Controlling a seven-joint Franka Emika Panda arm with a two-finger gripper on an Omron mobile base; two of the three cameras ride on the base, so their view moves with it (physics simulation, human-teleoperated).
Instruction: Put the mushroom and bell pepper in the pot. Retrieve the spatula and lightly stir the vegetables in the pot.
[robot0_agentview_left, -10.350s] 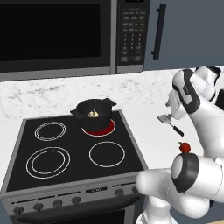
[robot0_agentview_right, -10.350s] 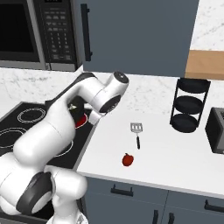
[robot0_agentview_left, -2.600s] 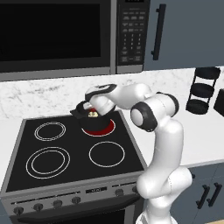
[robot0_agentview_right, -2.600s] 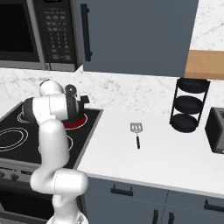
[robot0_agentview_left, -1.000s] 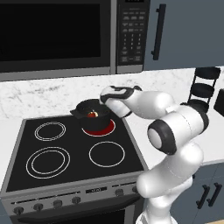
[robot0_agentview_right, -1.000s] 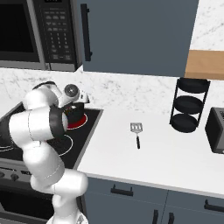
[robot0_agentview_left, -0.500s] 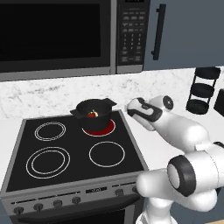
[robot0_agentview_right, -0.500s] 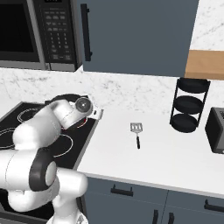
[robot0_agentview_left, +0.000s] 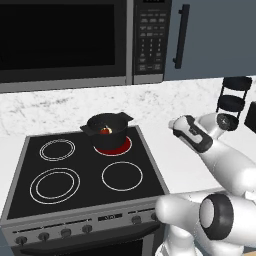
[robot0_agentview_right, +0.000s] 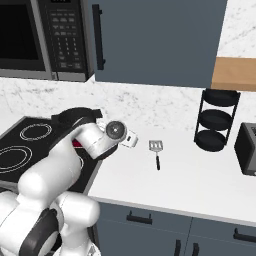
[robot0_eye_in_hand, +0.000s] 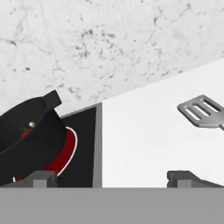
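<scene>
black pot (robot0_agentview_left: 106, 131) sits on the glowing burner (robot0_agentview_left: 114, 146), bell pepper (robot0_agentview_left: 104, 131) and mushroom (robot0_eye_in_hand: 31, 124) inside. right of the pot, the gripper (robot0_eye_in_hand: 112, 176) hangs empty, fingers apart, near the spatula (robot0_agentview_right: 156, 151).

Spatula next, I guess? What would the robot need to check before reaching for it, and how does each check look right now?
1. Vegetables in the pot: ok; a red piece and a pale speck show inside.
2. Pot on the glowing red burner: ok.
3. Spatula on the counter, untouched, with bare counter around it: ok.
4. Gripper empty, fingers apart: ok, nothing between them in the hand view.
5. Gripper aimed at the spatula: not ok; it sits at the right edge of the hand view.
6. Handle direction for gripping: ok; it points toward the counter's front edge.
</scene>
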